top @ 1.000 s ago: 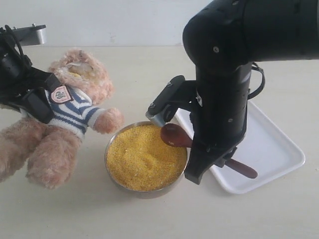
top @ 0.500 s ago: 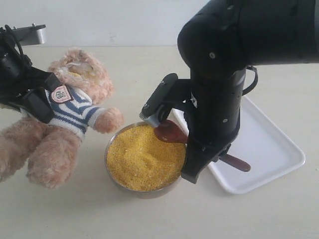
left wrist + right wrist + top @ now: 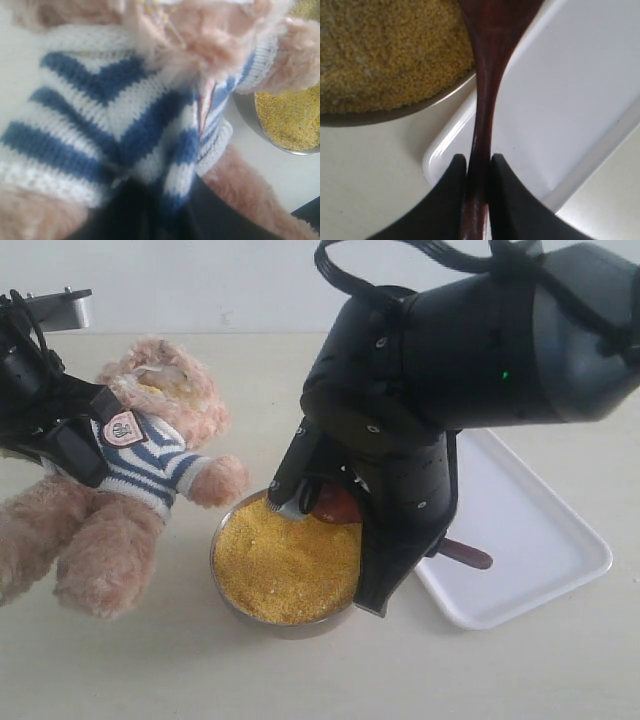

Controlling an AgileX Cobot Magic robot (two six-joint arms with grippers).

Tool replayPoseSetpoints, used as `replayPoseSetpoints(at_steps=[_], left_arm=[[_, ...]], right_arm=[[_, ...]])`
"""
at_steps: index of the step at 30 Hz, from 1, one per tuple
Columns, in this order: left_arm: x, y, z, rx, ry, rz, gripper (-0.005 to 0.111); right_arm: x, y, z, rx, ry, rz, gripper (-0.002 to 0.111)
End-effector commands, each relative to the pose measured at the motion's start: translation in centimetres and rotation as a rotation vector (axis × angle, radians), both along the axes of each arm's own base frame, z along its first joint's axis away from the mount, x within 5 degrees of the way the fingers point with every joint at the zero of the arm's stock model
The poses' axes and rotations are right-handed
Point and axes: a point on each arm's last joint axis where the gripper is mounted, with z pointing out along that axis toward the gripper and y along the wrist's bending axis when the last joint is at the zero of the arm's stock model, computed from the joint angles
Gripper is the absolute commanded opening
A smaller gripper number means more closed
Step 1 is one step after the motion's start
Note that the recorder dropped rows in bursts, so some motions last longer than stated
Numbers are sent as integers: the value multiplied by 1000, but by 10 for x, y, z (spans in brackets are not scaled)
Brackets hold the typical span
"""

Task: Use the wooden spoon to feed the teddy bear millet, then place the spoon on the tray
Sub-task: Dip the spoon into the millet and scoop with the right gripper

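Right gripper (image 3: 474,162): both dark fingers are pressed against the slim handle of the wooden spoon (image 3: 485,95), pinching it from either side. From the jaws the handle runs out over a corner of the tray (image 3: 580,90); the spoon's round end reaches past the rim of the metal bowl (image 3: 420,107) and lies over the millet (image 3: 380,50); whether it touches the grains cannot be told.

In the exterior view the right arm (image 3: 430,390) leans over the far right edge of the metal bowl and hides part of it; the free tip of the handle projects over the tray's near corner. The white tray lies just beside the bowl on its right, otherwise bare; yellow millet fills the bowl nearly to its rim.

Left gripper (image 3: 170,212): closed on the navy-and-white striped shirt of the teddy bear (image 3: 125,115), with the knit bunched between its fingers. The bear hangs tilted to the left of the bowl, head toward the rear, legs toward the near left edge, one paw just beside the bowl's rim; the bowl and tray rest on a pale table (image 3: 300,670).
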Motion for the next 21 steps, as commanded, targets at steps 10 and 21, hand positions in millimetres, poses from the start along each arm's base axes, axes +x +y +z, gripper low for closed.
replayPoseSetpoints(at_steps=[10,21], left_arm=[[0,-1,5,-20,-22,13,4],[0,-1,5,-20,-22,13,4]], right_arm=[[4,3,-8,-12,-22,13,0],[-14,21,-24,-66,8,93,0]])
